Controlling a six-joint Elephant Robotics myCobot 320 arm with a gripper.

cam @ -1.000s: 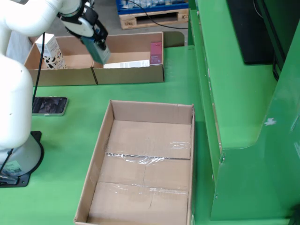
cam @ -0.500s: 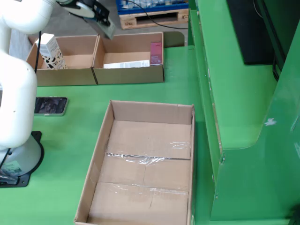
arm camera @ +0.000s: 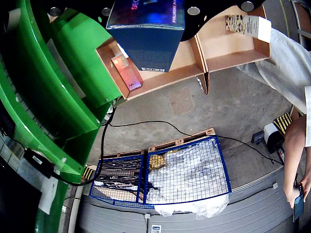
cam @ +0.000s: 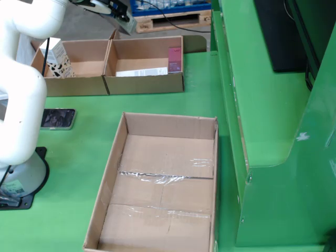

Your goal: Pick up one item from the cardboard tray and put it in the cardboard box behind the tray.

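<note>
Blue box (arm camera: 146,34) fills the gripper-riding view, apparently held; jaw state indiscernible. Target cardboard box (arm camera: 160,80) lies directly beneath it, pink carton (arm camera: 127,72) inside.

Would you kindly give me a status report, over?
Claw jaws hidden, grip unconfirmed. Blue carton up over the rear box with the pink pack. Tray bare. Nothing in the way.

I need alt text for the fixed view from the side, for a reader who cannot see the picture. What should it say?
An empty cardboard tray lies on a green table, with two open cardboard boxes behind it. The right box holds a flat white pack and a small pink carton; the left box holds a spotted white carton. A white robot arm rises at left.
</note>
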